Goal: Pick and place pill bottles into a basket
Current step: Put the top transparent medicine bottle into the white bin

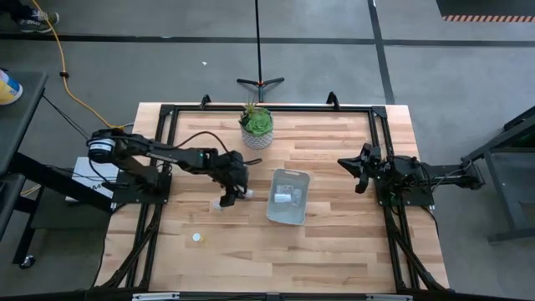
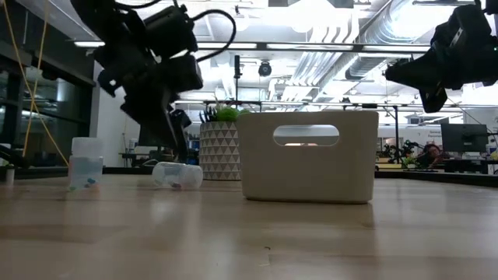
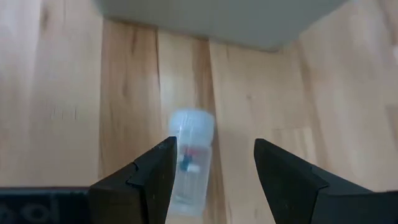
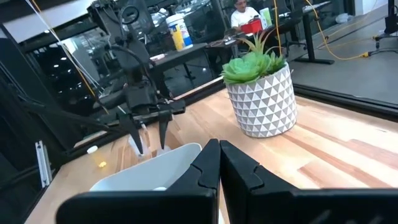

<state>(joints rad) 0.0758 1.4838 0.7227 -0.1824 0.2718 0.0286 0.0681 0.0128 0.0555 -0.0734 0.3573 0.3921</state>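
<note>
Pill bottles are our concern, and one pill bottle [image 3: 189,163] lies on its side right under our left gripper [image 3: 211,165], between its parted fingers, touched by neither as far as we can tell. Our left wrist view shows coloured pills inside it and the basket [image 3: 217,22] just beyond. From the low view we see a second bottle [image 2: 85,163] standing upright, farther from the basket than the gripper. Our high view shows something pale already lying in the basket. Our right gripper [image 1: 360,170] hovers well away, fingers pressed together.
</note>
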